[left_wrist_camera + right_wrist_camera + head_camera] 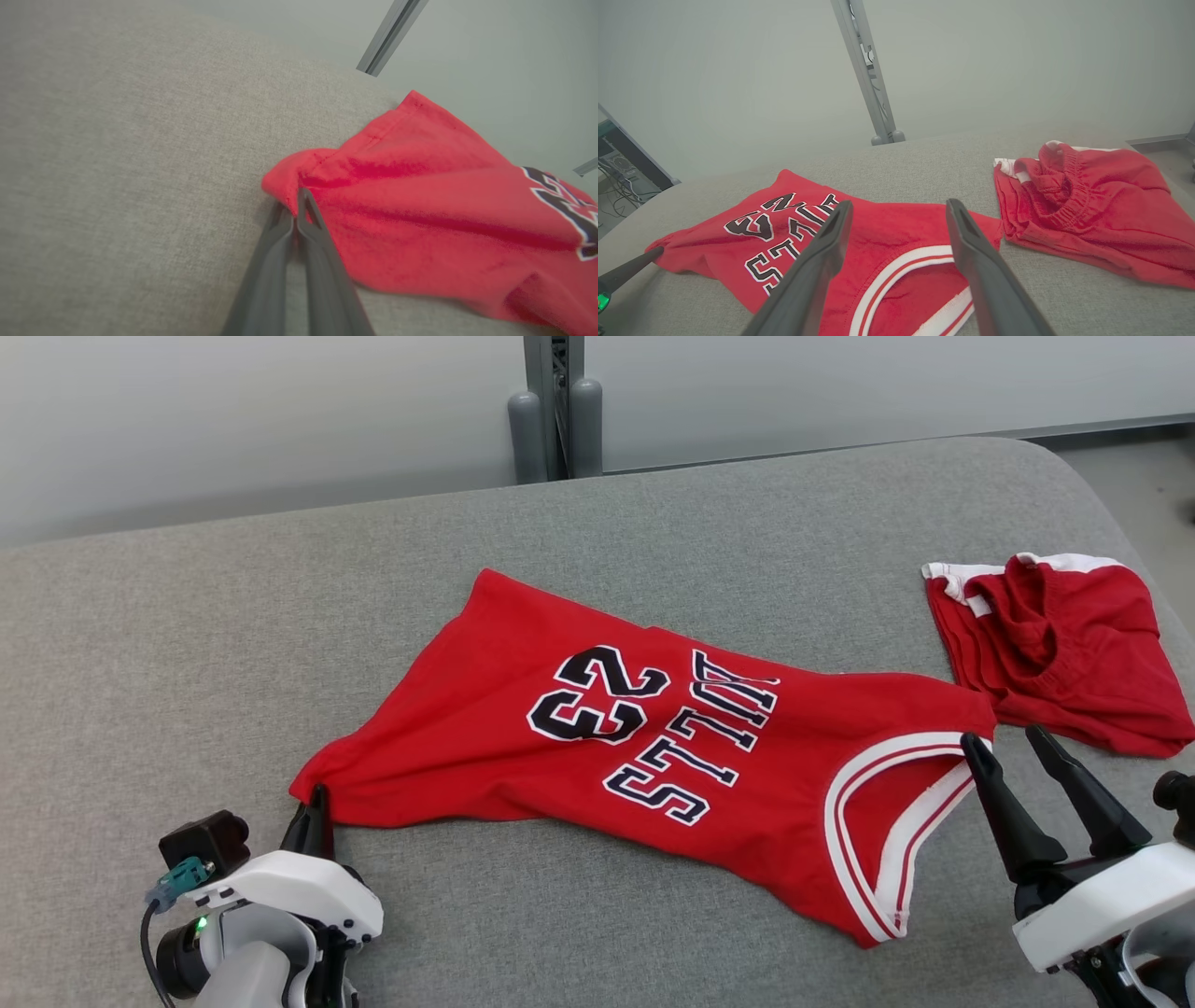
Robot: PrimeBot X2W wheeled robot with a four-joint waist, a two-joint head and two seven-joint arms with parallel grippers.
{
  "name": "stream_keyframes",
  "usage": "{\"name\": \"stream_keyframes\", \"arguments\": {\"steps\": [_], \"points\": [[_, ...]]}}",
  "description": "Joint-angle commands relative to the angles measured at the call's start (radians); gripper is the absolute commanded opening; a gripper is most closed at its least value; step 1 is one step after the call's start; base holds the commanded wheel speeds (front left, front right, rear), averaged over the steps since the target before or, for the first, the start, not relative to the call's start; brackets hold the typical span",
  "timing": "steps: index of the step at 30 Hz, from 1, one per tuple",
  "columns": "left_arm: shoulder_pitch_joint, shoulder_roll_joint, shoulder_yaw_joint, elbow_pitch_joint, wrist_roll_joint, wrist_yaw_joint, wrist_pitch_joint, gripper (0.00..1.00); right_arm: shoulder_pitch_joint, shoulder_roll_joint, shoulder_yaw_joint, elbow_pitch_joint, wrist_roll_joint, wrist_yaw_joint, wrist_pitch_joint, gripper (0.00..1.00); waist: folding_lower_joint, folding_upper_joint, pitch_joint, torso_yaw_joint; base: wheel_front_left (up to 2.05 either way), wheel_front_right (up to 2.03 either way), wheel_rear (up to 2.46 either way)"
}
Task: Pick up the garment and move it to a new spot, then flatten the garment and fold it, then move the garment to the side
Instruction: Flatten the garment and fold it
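The garment (597, 737) is a red jersey with black-and-white lettering and a white-trimmed neckline, lying spread across the grey cushioned surface (187, 644). My left gripper (317, 798) is shut on its bunched lower-left hem corner; the left wrist view shows the gripper (296, 200) pinching the red cloth (420, 196) there. My right gripper (1004, 737) stands open just above the garment's right end, by the white-trimmed neckline. In the right wrist view this gripper (899, 204) has its fingers spread over the garment (887, 228), holding nothing.
A crumpled pair of red shorts (1064, 644) lies at the right of the surface, close to the jersey's shoulder, also seen as the shorts (1087, 205). A grey post (555, 406) stands behind the far edge. The surface rounds off at the far right.
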Motion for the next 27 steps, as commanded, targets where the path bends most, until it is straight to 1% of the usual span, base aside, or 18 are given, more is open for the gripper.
{"name": "stream_keyframes", "arguments": {"steps": [1,2,3,4,8,12,17,18,21,24,27], "points": [[-0.018,0.004,0.009,0.009,0.001,0.0,-0.004,0.46,0.008,0.002,-0.002,0.003,-0.005,0.0,-0.011,1.0,0.0,-0.0001,0.005,-0.007,0.0,0.0,0.0],[-0.021,0.003,0.014,0.016,0.002,-0.004,-0.004,0.78,0.011,0.005,-0.003,0.004,-0.005,0.0,-0.013,1.0,0.0,-0.0001,0.007,-0.009,0.0,0.0,0.0],[-0.021,0.003,0.018,0.021,0.005,-0.008,-0.004,0.96,0.014,0.008,-0.003,0.005,-0.006,0.0,-0.018,1.0,0.0,-0.0001,0.009,-0.011,0.0,0.0,0.0],[-0.022,0.004,0.024,0.025,0.008,-0.01,-0.004,1.0,0.018,0.011,-0.005,0.007,-0.007,0.0,-0.022,1.0,0.0,-0.0001,0.01,-0.012,0.0,0.0,0.0],[-0.006,0.013,0.054,-0.013,0.03,-0.03,-0.004,1.0,0.04,0.033,-0.024,0.014,-0.011,0.0,-0.042,1.0,0.0,-0.0001,0.007,-0.012,0.0,0.0,0.0],[0.043,0.018,0.084,-0.095,0.063,-0.043,-0.004,1.0,0.088,0.06,-0.044,0.023,-0.015,0.0,-0.055,1.0,0.0,-0.0001,0.0,-0.006,0.0,0.0,0.0],[0.134,0.015,0.107,-0.227,0.113,-0.035,-0.004,1.0,0.171,0.097,-0.056,0.063,-0.008,0.0,-0.054,1.0,0.0,-0.0001,-0.009,0.005,0.0,0.0,0.0],[0.134,0.015,0.107,-0.227,0.113,-0.035,-0.004,1.0,0.171,0.097,-0.056,0.063,-0.008,0.0,-0.054,1.0,0.0,-0.0001,-0.009,0.005,0.0,0.0,0.0],[0.189,0.007,0.109,-0.296,0.136,-0.029,-0.004,1.0,0.212,0.11,-0.047,0.098,-0.006,0.0,-0.052,1.0,0.0,-0.0001,-0.013,0.01,0.0,0.0,0.0],[0.24,0.001,0.101,-0.351,0.153,-0.022,-0.004,1.0,0.244,0.12,-0.02,0.128,0.003,0.0,-0.048,1.0,0.0,-0.0001,-0.017,0.013,0.0,0.0,0.0],[0.28,-0.006,0.086,-0.39,0.158,-0.017,-0.001,1.0,0.265,0.113,0.015,0.154,0.003,0.0,-0.044,1.0,0.0,-0.0001,-0.021,0.013,0.0,0.0,0.0]]}}
